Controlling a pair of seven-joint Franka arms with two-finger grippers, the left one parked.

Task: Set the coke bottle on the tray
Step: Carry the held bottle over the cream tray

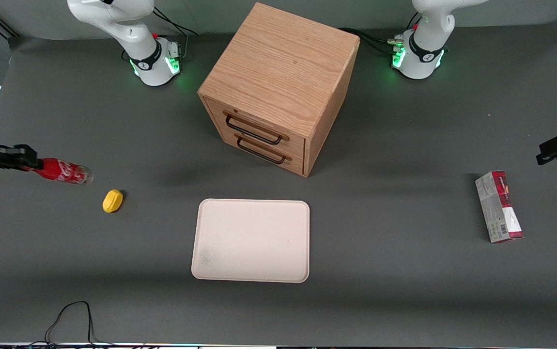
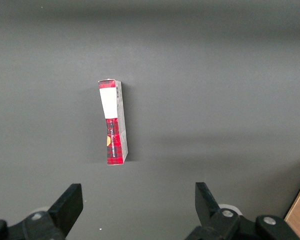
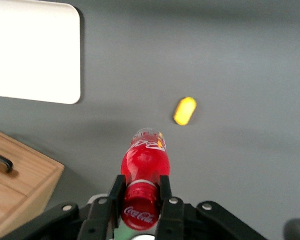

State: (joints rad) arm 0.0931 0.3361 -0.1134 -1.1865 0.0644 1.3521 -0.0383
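My gripper (image 3: 140,196) is clamped on the coke bottle (image 3: 144,167), its two black fingers (image 3: 164,186) pressing either side of the bottle near the capped end, so the red label with its white script sits just beyond them and the clear base points away from my wrist. In the front view the gripper (image 1: 23,159) is at the working arm's end of the table, holding the coke bottle (image 1: 63,171) roughly level, lying on its side in the air rather than upright; no part of it touches the grey table (image 1: 404,271). Near the bottle's free end, a little nearer the front camera, a small yellow rounded object (image 1: 112,200) lies on the table, apart from the bottle. Farther along toward the middle of the table lies the cream-beige tray (image 1: 252,241), flat and bare, well apart from the bottle. Just farther from the front camera than the tray stands a wooden drawer box (image 1: 281,82) with two dark handles (image 1: 254,131) on its front, turned at an angle. Toward the parked arm's end of the table a red-and-grey carton (image 1: 498,206) lies on its side, well apart from everything else.
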